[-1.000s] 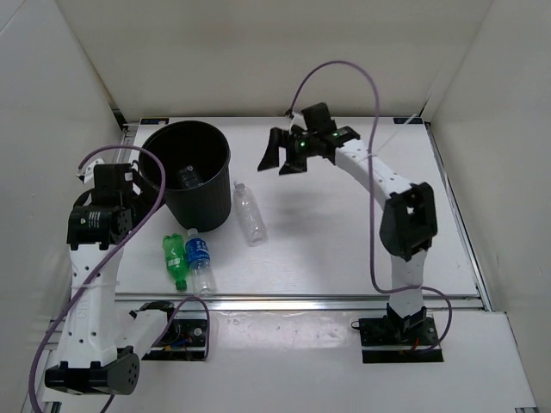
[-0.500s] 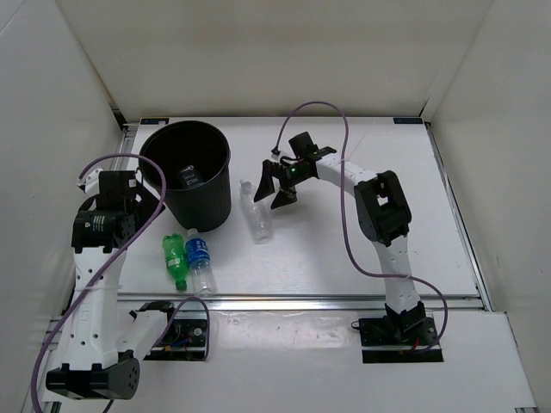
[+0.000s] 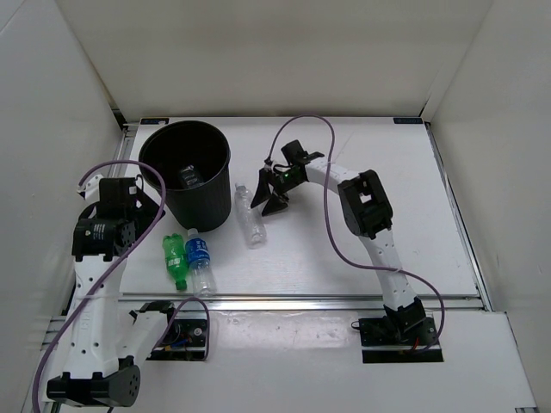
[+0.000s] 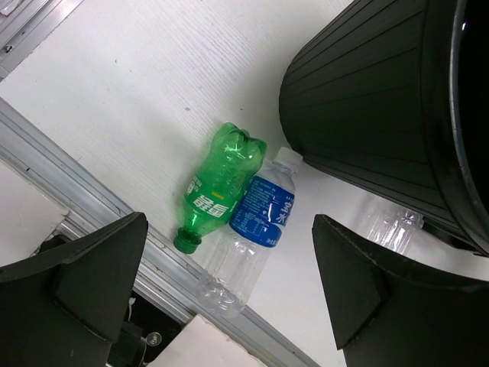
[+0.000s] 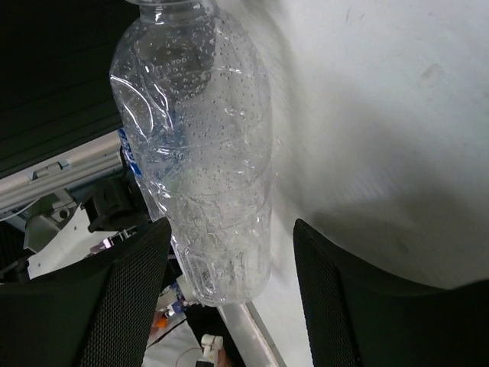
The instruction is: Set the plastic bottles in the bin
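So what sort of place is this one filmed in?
Probably a lab robot cell rather than a home or shop: a white table boxed in by plain white panels, with an aluminium rail along its near edge.

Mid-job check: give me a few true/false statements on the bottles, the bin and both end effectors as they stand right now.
1. A bottle with a dark label lies inside the black bin. True.
2. The green bottle lies beside the blue-label bottle. True.
3. The right end effector is shut on the plain clear bottle. False: its jaws are still closing and the bottle lies on the table.
4. The black bin is tipped on its side. False: it stands upright, mouth up.
5. The left end effector holds the green bottle. False: it is open and holds nothing.
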Motion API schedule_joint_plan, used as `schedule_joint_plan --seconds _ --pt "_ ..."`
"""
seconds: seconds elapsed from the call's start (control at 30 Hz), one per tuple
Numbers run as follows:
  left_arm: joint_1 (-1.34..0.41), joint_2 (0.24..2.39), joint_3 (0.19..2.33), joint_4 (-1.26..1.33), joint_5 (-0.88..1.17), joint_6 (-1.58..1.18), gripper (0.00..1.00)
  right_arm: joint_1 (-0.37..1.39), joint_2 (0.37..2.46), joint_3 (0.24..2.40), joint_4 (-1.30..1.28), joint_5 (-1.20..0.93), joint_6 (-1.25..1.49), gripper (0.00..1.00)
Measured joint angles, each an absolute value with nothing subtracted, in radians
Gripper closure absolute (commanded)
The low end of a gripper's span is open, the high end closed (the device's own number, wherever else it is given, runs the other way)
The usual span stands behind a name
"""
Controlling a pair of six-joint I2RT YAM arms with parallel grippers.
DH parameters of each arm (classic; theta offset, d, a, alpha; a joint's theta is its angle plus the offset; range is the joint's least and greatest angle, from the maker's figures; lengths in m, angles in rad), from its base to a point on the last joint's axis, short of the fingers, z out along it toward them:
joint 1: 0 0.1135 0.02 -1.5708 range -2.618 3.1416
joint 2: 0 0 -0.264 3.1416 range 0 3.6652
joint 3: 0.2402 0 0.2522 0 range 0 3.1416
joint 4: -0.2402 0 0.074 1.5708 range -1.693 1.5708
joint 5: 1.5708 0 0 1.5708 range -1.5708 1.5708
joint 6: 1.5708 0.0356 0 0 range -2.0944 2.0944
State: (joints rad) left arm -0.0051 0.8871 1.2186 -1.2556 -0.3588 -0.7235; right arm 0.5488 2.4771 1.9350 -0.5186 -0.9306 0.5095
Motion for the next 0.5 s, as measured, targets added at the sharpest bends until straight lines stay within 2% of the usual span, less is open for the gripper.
schedule_joint_plan --seconds 0.23,0.33,0.4,0.47,0.5 --pt "-0.005 0.888 1.204 -1.257 -0.359 -0.731 0.0 0.575 2.495 1.961 -0.523 -0.969 0.529 0.31" --pt "-0.005 0.891 1.201 -1.257 -0.358 -0.734 0.0 0.588 2.528 2.002 -0.521 -0.999 0.543 0.25" --pt "-0.005 0.89 1.199 -1.258 -0.357 -0.734 0.0 0.601 2.553 2.032 -0.524 -1.014 0.555 0.25" --pt "-0.005 0.89 1.196 -1.26 -0.357 -0.734 0.0 0.612 2.582 2.078 -0.524 -1.026 0.568 0.34" --pt "-0.005 0.89 1.193 -1.261 -0.356 -0.734 0.0 0.618 2.594 2.099 -0.522 -1.03 0.57 0.49"
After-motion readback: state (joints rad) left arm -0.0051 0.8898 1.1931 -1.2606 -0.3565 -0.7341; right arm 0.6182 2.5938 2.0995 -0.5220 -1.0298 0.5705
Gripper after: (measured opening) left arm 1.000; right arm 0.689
